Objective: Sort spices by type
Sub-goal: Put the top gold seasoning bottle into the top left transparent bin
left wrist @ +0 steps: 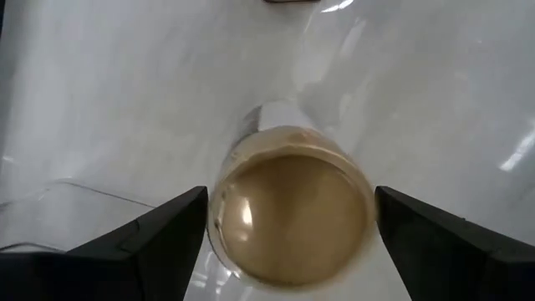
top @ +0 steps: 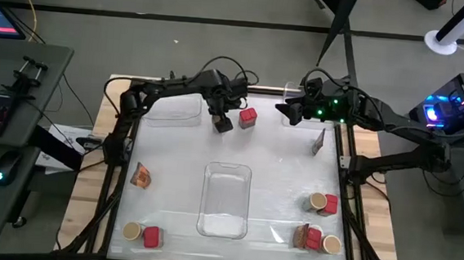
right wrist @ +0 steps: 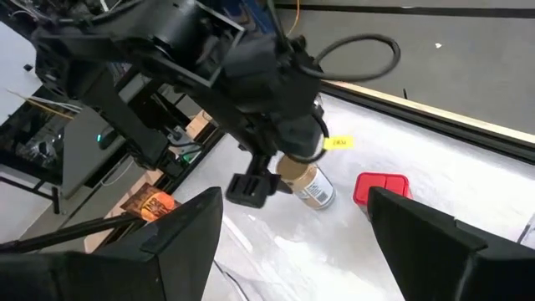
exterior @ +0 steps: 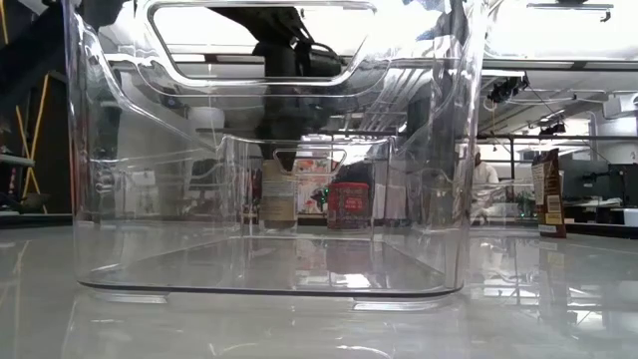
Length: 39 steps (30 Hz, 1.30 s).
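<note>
One round jar (left wrist: 292, 213) sits between our left gripper's (left wrist: 288, 230) wide fingers; hard, smooth, slippery, so we'd squeeze its sides. Our right gripper (right wrist: 288, 230) waits nearby, fingers wide.

2 dark jointed arms (top: 169, 89), looped black cables — green light, yellow label (right wrist: 338, 143)

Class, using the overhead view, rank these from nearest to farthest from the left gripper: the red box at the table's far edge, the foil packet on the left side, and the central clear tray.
Measured from the left gripper:
1. Red box, just beside it, far edge.
2. Clear tray, table centre.
3. Foil packet, left side.
</note>
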Motion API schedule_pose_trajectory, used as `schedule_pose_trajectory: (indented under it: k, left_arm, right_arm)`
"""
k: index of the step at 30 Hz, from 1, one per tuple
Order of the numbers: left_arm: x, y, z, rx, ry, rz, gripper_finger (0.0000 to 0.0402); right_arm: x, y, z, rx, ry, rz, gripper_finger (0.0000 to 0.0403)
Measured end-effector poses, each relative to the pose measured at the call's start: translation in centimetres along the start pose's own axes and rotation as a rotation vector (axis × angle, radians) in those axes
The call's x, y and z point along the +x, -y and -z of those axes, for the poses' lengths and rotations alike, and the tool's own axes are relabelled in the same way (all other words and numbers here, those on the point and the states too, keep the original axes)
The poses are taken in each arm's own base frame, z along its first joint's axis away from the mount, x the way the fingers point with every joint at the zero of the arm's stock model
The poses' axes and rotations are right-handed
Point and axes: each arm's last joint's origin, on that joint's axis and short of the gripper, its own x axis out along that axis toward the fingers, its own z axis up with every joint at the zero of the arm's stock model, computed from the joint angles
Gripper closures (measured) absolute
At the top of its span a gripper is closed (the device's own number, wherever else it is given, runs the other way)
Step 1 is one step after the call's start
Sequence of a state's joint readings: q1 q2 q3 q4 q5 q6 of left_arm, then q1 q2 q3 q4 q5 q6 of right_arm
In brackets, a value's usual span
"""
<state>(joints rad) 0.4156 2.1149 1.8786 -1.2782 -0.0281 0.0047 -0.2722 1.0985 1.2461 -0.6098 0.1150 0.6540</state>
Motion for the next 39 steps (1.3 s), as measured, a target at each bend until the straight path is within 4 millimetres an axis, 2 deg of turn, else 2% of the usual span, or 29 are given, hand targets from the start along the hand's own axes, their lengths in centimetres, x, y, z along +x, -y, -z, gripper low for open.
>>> schedule_pose_trajectory:
  k: [9, 11, 14, 16, 19, 23, 28, 31, 34, 39]
  left_arm:
    - [1.3, 0.2, -0.3, 0.004, -0.033, -0.014, 0.008]
    - [1.3, 0.4, -0.4, 0.008, -0.027, -0.013, 0.0099]
    - [1.2, 0.4, -0.3, 0.01, -0.033, -0.012, 0.0153]
    - [1.0, 0.4, -0.2, 0.005, -0.027, -0.013, 0.0164]
    - [-0.1, 0.3, 0.0, -0.001, 0.004, -0.032, 0.0164]
    - [-4.2, -0.4, 1.2, -0.028, 0.104, -0.057, 0.0164]
    - [-11.7, -1.8, 5.1, -0.187, 0.301, -0.141, 0.0164]
    - [-14.9, -3.1, 8.5, -0.318, 0.401, -0.243, 0.0164]
    - [-15.3, -4.5, 12.1, -0.457, 0.403, -0.274, 0.0164]
    - [-12.2, -5.7, 17.7, -0.692, 0.32, -0.255, 0.0164]
  right_arm:
    - [0.0, 0.0, 0.0, -0.006, 0.0, 0.0, 0.0107]
    - [0.0, 0.0, 0.0, -0.007, 0.0, 0.0, 0.0107]
    - [0.0, 0.0, 0.0, -0.008, 0.0, 0.0, 0.0107]
    - [0.0, 0.0, 0.0, -0.014, 0.0, 0.0, 0.0107]
    - [0.0, 0.0, 0.0, -0.026, 0.0, 0.0, 0.0107]
    - [0.0, 0.0, 0.0, -0.027, 0.0, 0.001, 0.0107]
    - [0.0, 0.0, 0.0, -0.026, 0.001, 0.001, 0.0107]
    - [0.0, 0.0, 0.0, -0.027, 0.002, 0.003, 0.0107]
    - [0.0, 0.1, 0.0, -0.033, 0.004, 0.005, 0.0107]
    - [0.0, 0.1, -0.1, -0.044, 0.006, 0.008, 0.0107]
